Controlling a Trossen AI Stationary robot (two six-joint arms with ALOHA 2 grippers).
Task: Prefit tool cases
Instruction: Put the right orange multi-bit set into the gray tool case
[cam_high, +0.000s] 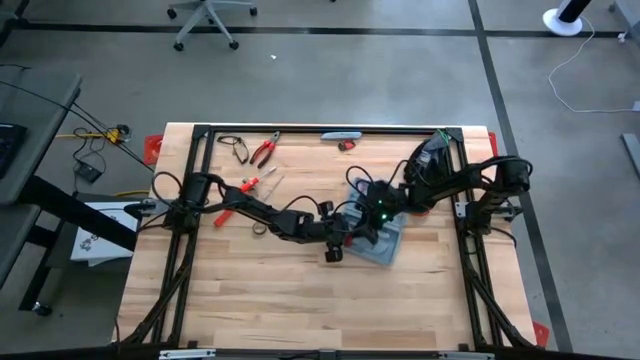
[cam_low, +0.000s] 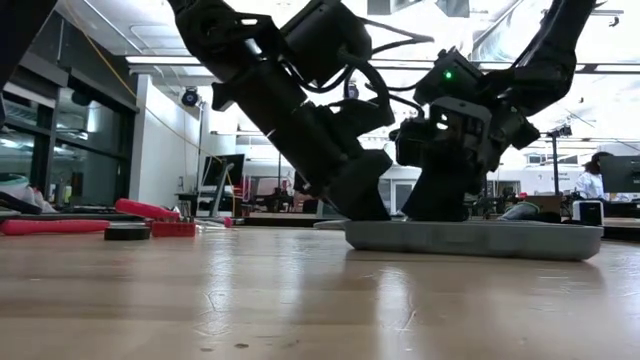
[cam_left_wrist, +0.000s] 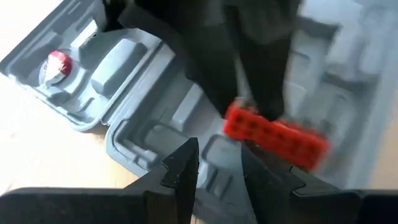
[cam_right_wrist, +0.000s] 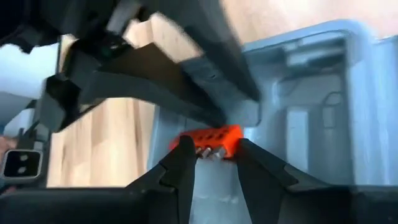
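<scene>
The grey-blue tool case lies open and flat on the table, its moulded grey inside facing up. A small red-and-silver piece sits in one slot. My right gripper reaches in from the table's right, shut on a red bit block just above the case's inside. My left gripper comes from the left and stands open over the case's near part, with nothing between its fingers. Whether it touches the case, I cannot tell. My right gripper pinches the red bit block between its two fingers, which close on its sides near one end. The fingers slant down from the table's right. The block sits level, low over a moulded slot of the case; whether it rests there, I cannot tell.
Red-handled pliers and other red-handled tools lie at the table's far left, with a small dark roll near them. The near half of the wooden table holds nothing. The black frame rails border the table.
</scene>
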